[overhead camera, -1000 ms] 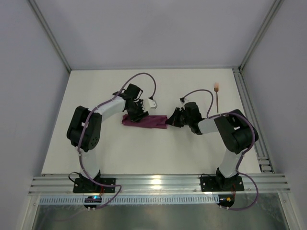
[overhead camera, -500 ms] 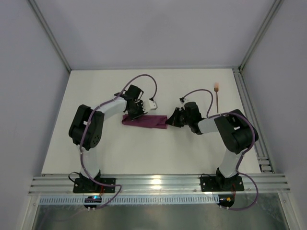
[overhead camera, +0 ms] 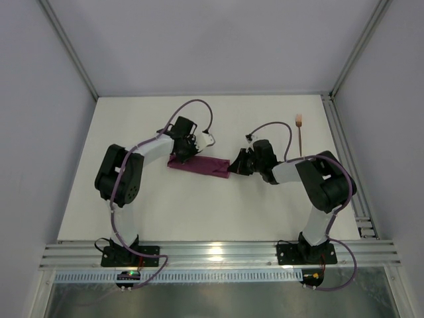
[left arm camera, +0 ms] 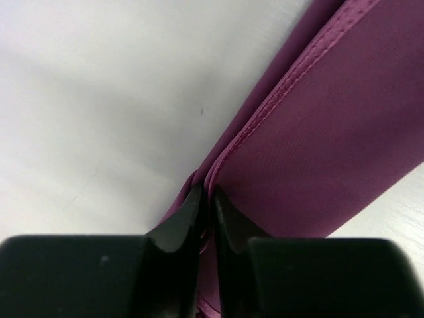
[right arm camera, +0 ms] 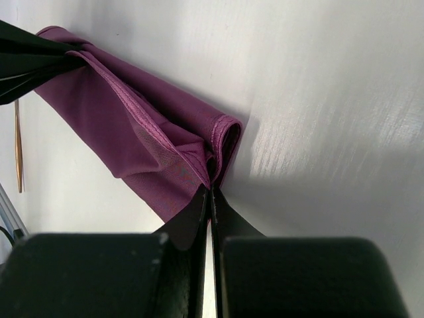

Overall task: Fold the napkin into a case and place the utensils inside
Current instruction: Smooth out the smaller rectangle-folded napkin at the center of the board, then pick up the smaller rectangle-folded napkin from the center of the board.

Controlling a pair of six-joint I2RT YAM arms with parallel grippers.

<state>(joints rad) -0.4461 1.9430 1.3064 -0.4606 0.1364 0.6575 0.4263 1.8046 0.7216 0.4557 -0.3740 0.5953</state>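
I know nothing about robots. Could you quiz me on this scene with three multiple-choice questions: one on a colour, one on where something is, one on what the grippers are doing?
1. What colour is the napkin?
A. Maroon-purple. B. Green. C. White.

2. Where is the copper utensil?
A. Inside the napkin. B. On the table, far right, apart from the napkin. C. In a gripper.

3. What are the left gripper and right gripper doing?
A. Both open. B. One holds the utensil. C. Each is shut on one end of the napkin.

Answers: 1 A, plain in every view. 2 B, it lies alone by the table's right edge. 3 C, both wrist views show the cloth pinched.
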